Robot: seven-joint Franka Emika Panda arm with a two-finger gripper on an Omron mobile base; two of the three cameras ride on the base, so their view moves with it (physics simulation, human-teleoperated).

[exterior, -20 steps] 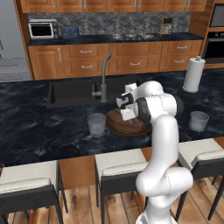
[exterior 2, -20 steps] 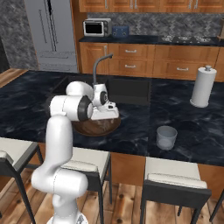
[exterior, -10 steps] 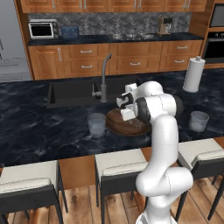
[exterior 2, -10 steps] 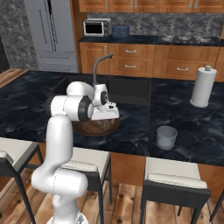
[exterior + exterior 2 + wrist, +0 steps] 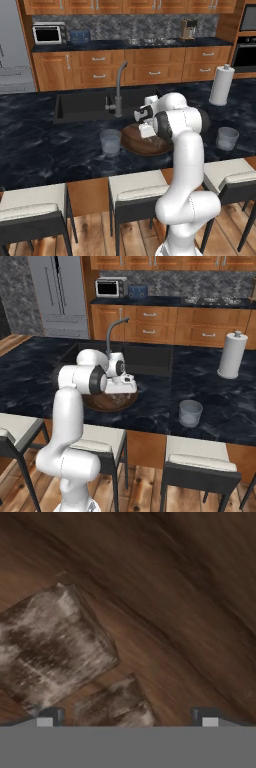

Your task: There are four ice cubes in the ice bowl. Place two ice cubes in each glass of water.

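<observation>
Dark marble island counter (image 5: 45,150), fronting a sink and wood cabinets. From left to right: one glass (image 5: 110,142) standing just beside the bowl (image 5: 132,141); the gripper (image 5: 127,724) lowered into that bowl with fingers spread wide and holding nothing, apparently so that they can straddle a cube; the second glass (image 5: 227,138) well apart. Within the bowl, one cube (image 5: 50,644) lies left of a second (image 5: 116,706), which sits between the fingertips.
</observation>
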